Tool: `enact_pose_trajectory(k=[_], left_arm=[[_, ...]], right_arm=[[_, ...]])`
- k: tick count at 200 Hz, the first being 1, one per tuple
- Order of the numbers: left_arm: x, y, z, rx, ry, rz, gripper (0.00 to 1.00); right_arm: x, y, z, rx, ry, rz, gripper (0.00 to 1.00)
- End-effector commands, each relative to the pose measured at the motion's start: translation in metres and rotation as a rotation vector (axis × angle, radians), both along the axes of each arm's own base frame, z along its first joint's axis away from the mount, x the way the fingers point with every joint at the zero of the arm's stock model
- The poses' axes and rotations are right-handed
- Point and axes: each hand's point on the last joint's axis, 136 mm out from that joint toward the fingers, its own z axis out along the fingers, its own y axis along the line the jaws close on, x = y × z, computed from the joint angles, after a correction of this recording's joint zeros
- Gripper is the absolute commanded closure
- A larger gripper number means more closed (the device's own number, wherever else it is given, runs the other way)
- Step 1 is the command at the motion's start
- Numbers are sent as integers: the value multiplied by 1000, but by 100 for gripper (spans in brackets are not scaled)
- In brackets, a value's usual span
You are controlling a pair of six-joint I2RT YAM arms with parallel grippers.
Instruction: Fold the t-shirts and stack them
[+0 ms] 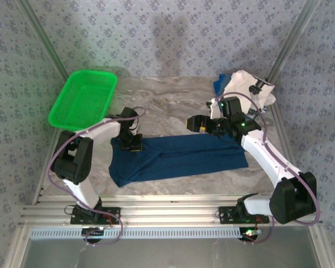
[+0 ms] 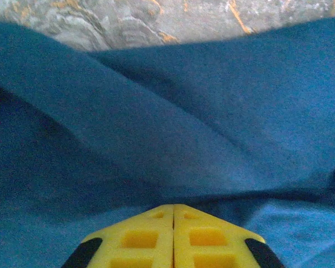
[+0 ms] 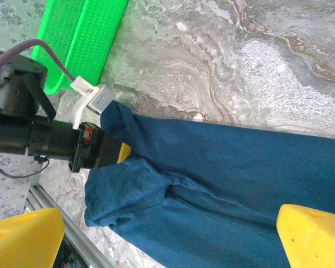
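Blue t-shirt (image 1: 178, 159), a long rumpled band across the marble table (image 1: 173, 95).

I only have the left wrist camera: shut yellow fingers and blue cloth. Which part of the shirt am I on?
Observer: The left gripper sits at the far left corner of the blue t-shirt, which lies as a long band across the table.
Operator: Where is the right arm?
Observer: The right gripper hovers near the middle of the band's far edge, with its jaws wide open and holding nothing.
Operator: And the other shirts?
Observer: A white t-shirt is bunched in the far right corner, with a second blue t-shirt beside it.
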Motion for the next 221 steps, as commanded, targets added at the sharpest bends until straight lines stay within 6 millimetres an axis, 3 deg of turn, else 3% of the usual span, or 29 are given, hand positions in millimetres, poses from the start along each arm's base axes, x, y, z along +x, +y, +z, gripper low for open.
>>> enact_pose_trajectory(k=[1,52,104,169,221], left_arm=[[-16,-4,11,-16,9,-45,99],[-41,-13,23,-44,7,-102,100],[-76,-36,36,-79,-18,-195,100],[-114,-60,22,-89,16,-253,100],[-128,-74,17,-107,15,-300,100]], right_arm=[[-2,-7,-2,-17,8,-10,0],[1,-18,-2,-19,14,-45,0],[4,-23,-9,-23,31,-68,0],[7,-23,-24,-25,73,-81,0],[5,-23,-34,-31,104,-82,0]])
